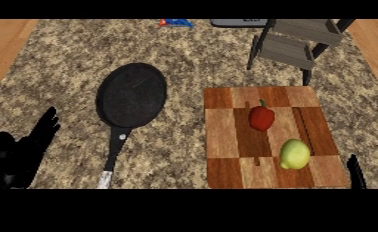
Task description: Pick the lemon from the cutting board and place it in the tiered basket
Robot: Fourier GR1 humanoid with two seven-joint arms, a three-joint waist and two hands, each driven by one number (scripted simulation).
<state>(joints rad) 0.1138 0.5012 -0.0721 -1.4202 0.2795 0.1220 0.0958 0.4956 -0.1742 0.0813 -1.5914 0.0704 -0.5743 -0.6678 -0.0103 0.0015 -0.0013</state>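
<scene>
At the near left edge of the speckled counter (pixel 66 71), your left hand (pixel 29 148) stood at rest, fingers straight and pointing up, holding nothing. Just to its right lay a black frying pan (pixel 131 95), its handle running toward the near edge and ending in a silver tip. Right of the pan sat the checkered wooden cutting board (pixel 221 126), carrying two things: a red bell pepper (pixel 261 118) near its middle and, nearer to you and a little to the right, the lemon (pixel 294 154), untouched on the board's near right part. The lemon stood apart from the pepper, its long axis running roughly near to far with a slight tilt. Farther back and to the right, beyond the board's far edge, rose the tiered basket (pixel 295 43) on its dark frame, its wooden shelves well apart from the fruit. At the near right corner only a dark sliver of your right hand (pixel 356 172) showed, too little for you to tell whether its fingers were straight or curled. That hand was plainly the nearer one: the lemon lay just to its left and slightly farther away, while the pan and most of the board separated it from your left hand. The pick had not yet begun.
</scene>
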